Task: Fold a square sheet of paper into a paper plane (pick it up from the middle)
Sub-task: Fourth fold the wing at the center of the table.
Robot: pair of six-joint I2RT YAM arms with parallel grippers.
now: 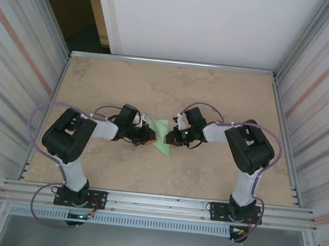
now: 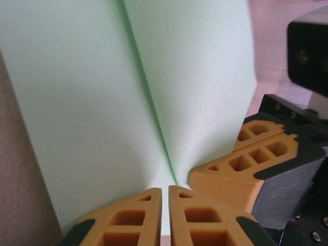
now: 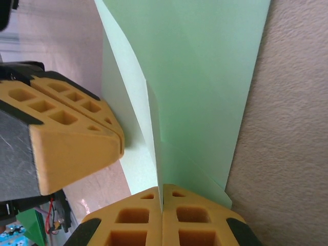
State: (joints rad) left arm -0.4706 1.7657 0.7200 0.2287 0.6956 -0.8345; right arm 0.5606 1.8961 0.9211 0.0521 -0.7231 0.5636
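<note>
Left pincer (image 1: 149, 137): slightly open at the paper (image 1: 162, 136), with its fingers (image 2: 133, 220) drawn to a narrow slit where a crease runs in.
Right pincer (image 1: 173, 137): shut tight on the paper's opposite side, tip facing the left one and just beside it.
Paper place: mid-table (image 1: 215, 93), between the two pincer tips.
Top view: the paper is a small green triangle, and both arms bend inward to meet at it.
Left wrist view: two broad pale panels slope into one sharp valley crease that ends at this pincer's tips. The right pincer's wedge fingers touch the paper's right edge.
Right wrist view: one layer lies flat on the table and a thin flap stands up from it, curling left. The left pincer's tip meets that flap.
Paper: thin, matte, mint green and unmarked, with straight cut edges.
Fingers: orange, wedge-shaped, with square hollow cells on black mounts.
Table: beige, mottled from above and grainy up close.
</note>
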